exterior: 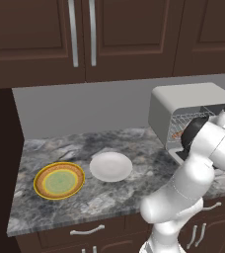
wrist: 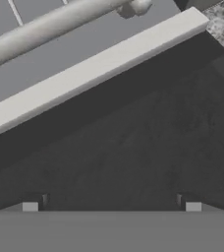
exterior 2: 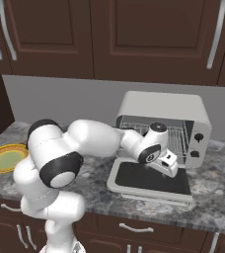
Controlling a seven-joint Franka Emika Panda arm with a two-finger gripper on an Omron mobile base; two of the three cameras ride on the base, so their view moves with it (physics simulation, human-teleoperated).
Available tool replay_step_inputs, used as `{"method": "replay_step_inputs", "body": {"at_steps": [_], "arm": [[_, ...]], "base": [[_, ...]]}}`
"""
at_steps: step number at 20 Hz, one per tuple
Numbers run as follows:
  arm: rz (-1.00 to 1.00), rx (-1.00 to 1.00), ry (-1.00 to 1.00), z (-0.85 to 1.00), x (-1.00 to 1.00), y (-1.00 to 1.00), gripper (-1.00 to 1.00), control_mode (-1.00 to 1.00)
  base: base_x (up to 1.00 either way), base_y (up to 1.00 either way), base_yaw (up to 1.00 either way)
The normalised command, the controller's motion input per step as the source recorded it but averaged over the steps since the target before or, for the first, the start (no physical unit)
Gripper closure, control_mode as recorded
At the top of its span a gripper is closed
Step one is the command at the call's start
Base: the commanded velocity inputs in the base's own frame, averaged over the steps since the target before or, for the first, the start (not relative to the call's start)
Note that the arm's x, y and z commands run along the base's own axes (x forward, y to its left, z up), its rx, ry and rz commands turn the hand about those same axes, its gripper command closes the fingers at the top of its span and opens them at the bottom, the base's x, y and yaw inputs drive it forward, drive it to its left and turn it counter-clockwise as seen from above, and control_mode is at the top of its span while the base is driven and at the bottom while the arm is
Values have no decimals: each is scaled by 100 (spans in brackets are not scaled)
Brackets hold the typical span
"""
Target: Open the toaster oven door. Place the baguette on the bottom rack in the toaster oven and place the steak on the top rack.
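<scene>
Simulated kitchen w/ dark wood cabinets and a grey marbled bench. The toaster oven stands at the bench's right side against the wall. The toaster oven door is folded all the way down, lying flat in front of the oven, dark glass facing up.

Right base view: the white arm reaches from lower left across to the open oven. The end effector hangs just above the lowered door, angled down toward the glass. Wire shelves show inside the cavity behind the wrist; two dark knobs sit on the oven's right front.

Left base view: the arm's elbow covers most of the oven mouth, so the door barely shows. This view adds the left part of the bench: a yellow-rimmed plate w/ green centre and a plain white plate just beside it, near but not touching. Inside the oven, a small orange-tan shape lies on the wire shelf; too small to tell what it is. In the right base view, the yellow plate peeks in at far left.

Hand view: close on the dark door glass, w/ the pale door frame edge and a round bar handle crossing diagonally above. The two finger tips sit far apart at the bottom, spread wide, nothing between them.
</scene>
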Motion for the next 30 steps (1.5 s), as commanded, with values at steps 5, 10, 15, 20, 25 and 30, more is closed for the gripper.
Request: {"method": "replay_step_inputs", "body": {"at_steps": [5, 10, 15, 20, 25, 30], "arm": [[-17, 0, 0, -14, 35, 0, -100, -100], [-12, 0, 0, -15, 31, 0, -100, -100], [-7, 0, 0, -14, 24, 0, -100, -100], [-7, 1, 0, -16, 25, 2, -100, -100], [-5, 3, 0, -20, 23, 1, -100, -100], [-4, 5, 0, -7, 31, 0, -100, -100]], "base": [[0, 0, 0], [0, 0, 0], [0, 0, 0], [0, 0, 0], [0, 0, 0], [0, 0, 0]]}}
